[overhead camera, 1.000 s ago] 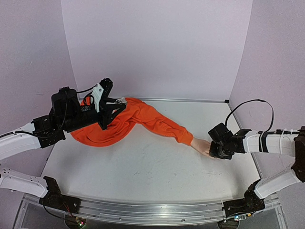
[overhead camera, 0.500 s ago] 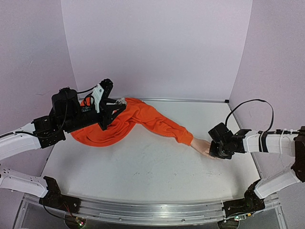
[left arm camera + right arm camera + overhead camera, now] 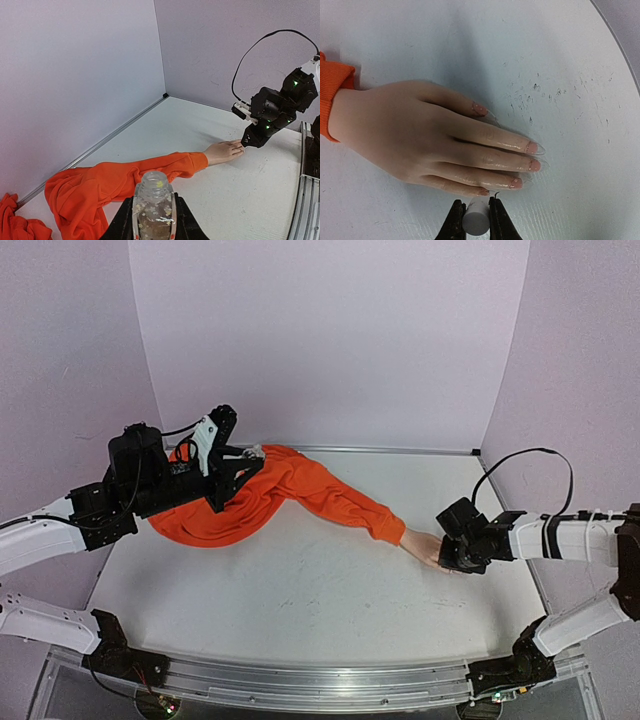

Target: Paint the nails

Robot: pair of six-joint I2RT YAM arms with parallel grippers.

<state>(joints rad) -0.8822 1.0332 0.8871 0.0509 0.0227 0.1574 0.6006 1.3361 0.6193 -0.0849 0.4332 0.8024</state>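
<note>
The pale mannequin hand (image 3: 420,140) lies flat on the table, joined to an orange sleeve (image 3: 330,496). Its pink nails (image 3: 532,147) point right in the right wrist view. My right gripper (image 3: 476,212) is shut on a white cylindrical brush cap (image 3: 476,220), held just below the little finger's nail (image 3: 483,191); a thin bristle shows beside it. My left gripper (image 3: 152,220) is shut on a small clear open bottle (image 3: 153,205) with flecks inside, held above the bunched orange cloth at the far left. The hand also shows in the left wrist view (image 3: 224,150).
The orange garment (image 3: 215,515) is heaped at the back left under my left arm. Lilac walls close in the back and both sides. A metal rail (image 3: 300,680) runs along the table's near edge. A black cable (image 3: 520,465) loops over my right arm.
</note>
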